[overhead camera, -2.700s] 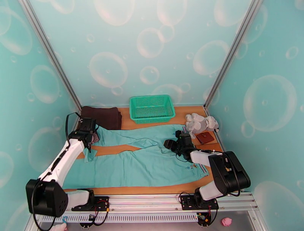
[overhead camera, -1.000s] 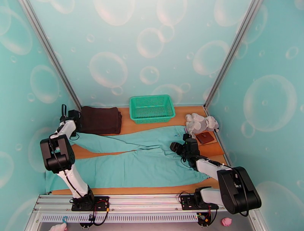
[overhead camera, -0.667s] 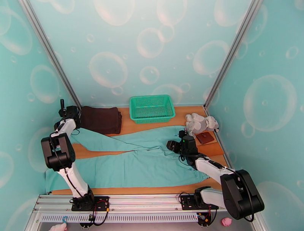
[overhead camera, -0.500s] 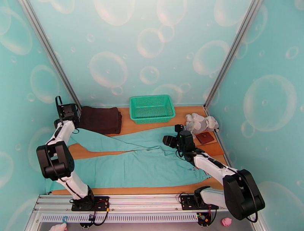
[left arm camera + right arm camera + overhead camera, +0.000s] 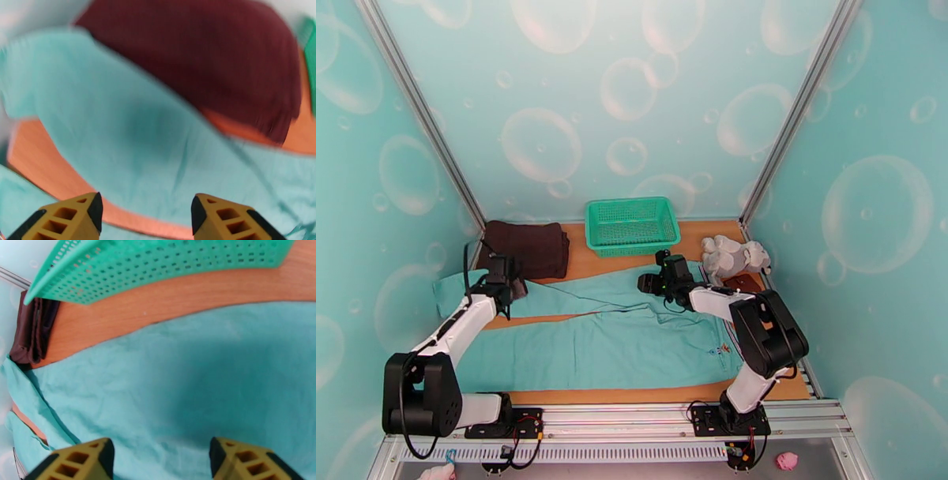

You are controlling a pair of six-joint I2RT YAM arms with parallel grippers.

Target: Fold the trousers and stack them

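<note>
The green perforated plastic basket [image 5: 632, 225] stands at the far edge of the wooden bench [image 5: 632, 395]; its mesh floor is seen uncovered. The light teal soft cloth trousers [image 5: 616, 343] are laid flat across the bench in front of it, waist to the right, legs running left. The far leg passes just beside the dark brown folded garment [image 5: 528, 243]; at the left wall, cuff and wall are hard to tell apart. The left hand [image 5: 146, 213] is held over that leg, jaws wide and unloaded; its wrist view is blurred. The right hand [image 5: 162, 455], also wide and unloaded, is above the cloth near the basket. The waistband is partly hidden by the right arm, as is a small brown flat item [image 5: 749, 280] beside the grey plush toy [image 5: 735, 254].
</note>
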